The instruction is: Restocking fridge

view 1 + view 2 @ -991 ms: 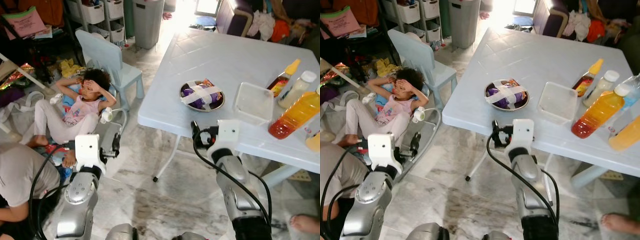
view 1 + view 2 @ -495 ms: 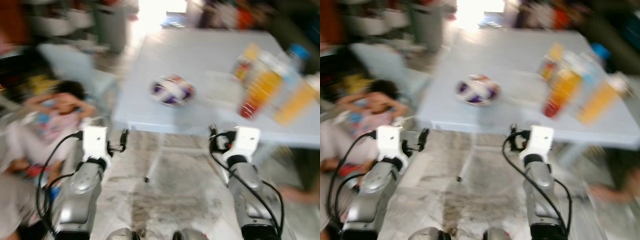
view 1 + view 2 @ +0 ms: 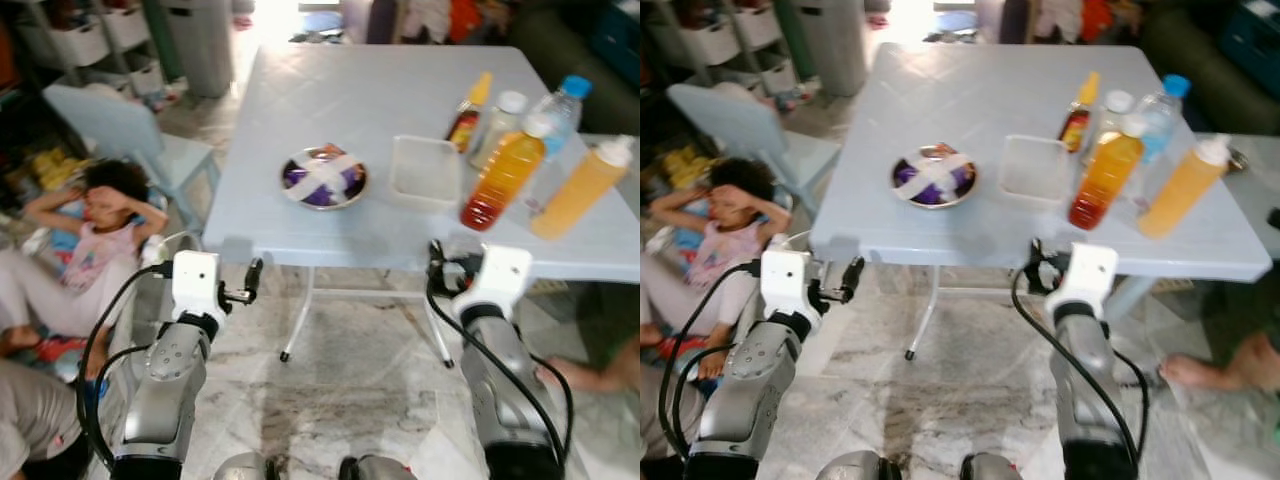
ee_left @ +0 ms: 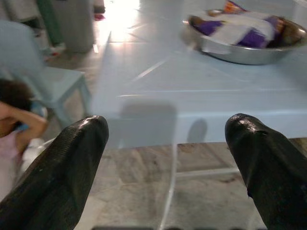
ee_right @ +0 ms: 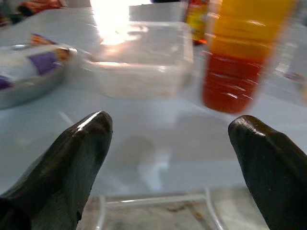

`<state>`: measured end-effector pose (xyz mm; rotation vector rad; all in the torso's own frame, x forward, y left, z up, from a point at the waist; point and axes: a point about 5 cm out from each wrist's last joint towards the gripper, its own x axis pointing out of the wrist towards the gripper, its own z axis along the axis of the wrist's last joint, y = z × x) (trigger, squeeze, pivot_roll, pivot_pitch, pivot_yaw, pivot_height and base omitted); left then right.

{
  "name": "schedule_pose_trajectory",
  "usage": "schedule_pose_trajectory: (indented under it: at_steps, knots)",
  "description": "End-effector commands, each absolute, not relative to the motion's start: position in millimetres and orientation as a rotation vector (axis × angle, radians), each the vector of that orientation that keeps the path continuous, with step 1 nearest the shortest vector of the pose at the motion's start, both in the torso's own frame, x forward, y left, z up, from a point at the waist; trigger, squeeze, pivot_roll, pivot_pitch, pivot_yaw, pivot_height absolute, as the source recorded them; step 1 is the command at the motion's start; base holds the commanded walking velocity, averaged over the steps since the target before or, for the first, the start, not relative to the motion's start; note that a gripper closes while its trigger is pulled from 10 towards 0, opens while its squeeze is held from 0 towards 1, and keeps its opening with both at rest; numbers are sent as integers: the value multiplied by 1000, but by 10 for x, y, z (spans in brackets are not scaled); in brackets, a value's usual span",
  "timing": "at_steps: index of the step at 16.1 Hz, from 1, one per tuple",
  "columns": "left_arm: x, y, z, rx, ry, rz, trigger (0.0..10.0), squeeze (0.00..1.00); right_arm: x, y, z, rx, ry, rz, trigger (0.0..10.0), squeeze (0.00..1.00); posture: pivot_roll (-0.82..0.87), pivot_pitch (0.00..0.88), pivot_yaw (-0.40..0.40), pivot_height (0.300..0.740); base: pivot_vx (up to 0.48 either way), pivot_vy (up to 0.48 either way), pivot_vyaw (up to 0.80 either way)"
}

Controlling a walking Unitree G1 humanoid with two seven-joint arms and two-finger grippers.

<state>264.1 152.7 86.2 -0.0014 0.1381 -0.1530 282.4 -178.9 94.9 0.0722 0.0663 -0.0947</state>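
A pale blue table stands in front of me. On it are a metal plate of purple-wrapped food, a clear plastic container, a tall orange-and-red bottle, an orange squeeze bottle, a yellow-capped sauce bottle, a white bottle and a blue-capped water bottle. My left gripper is open just short of the table's near edge, below the plate. My right gripper is open at the edge, facing the container and the orange-and-red bottle.
A child lies on the floor to the left, beside a pale blue chair. A grey bin and storage drawers stand at the back left. A person's foot is at the right, and another person at the lower left.
The camera has swung so the table now lies straight ahead, and the blur has lessened. Both grippers stay open, raised at the table's near edge.
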Motion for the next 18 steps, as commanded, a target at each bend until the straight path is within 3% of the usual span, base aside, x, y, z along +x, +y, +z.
schedule_pose_trajectory:
  at_steps: [1, 5, 8, 13, 18]
  knots:
    - [2637, 1570, 905, 4, 113, -124, 10000, 0, 2890, -1736, 965, 66, 60, -55, 10000, 0, 74, 0, -25, 740, 0, 0, 0]
    - [2611, 1645, 871, 1, 125, -101, 10000, 0, 2931, -1642, 1015, 76, 48, -49, 10000, 0, 35, 0, -26, 740, 0, 0, 0]
    - [2658, 1606, 844, -22, 141, -145, 10000, 0, 2776, -1726, 987, 71, 55, -85, 10000, 0, -16, 0, 9, 740, 0, 0, -723]
    - [2707, 1480, 904, -9, 119, -231, 10000, 0, 2733, -1793, 1056, 58, 22, -120, 10000, 0, -57, 0, 61, 740, 0, 396, -81]
    - [2690, 1440, 987, -7, 71, -188, 10000, 0, 2641, -1778, 1091, 43, 19, -108, 10000, 0, -53, 0, 40, 740, 0, 359, 0]
